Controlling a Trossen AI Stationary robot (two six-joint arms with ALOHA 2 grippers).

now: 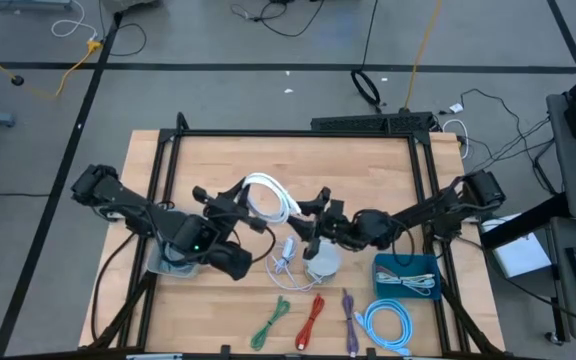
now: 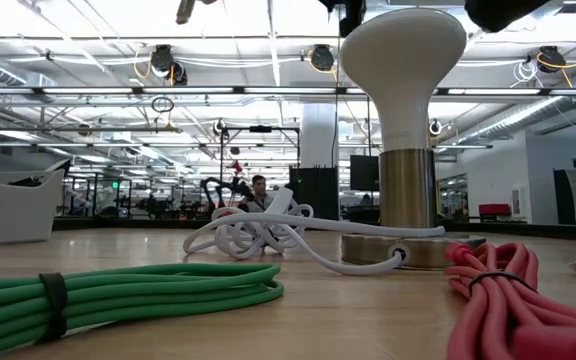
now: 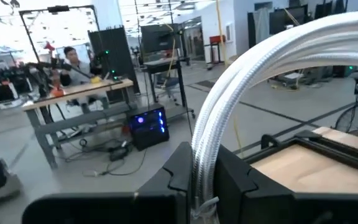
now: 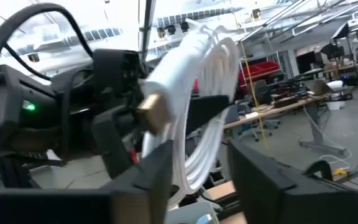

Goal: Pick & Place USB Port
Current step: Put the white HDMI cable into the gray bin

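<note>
grey floor [image 1: 218, 90]; ceiling lights [image 2: 88, 25]; wooden workbench [image 3: 73, 93]

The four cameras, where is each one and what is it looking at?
High view: above the table, looking down on both arms, white cable between them.
Low view: at tabletop height, facing the lamp and green cable; no arm shows.
Left wrist view: on the left arm, its hand gripping the white cable.
Right wrist view: on the right arm, its hand around the same cable.
All share it.

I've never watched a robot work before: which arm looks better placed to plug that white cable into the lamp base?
Probably the right gripper: it holds the white cable near its plug, just above the lamp. The left gripper grips the coil's far side.
</note>
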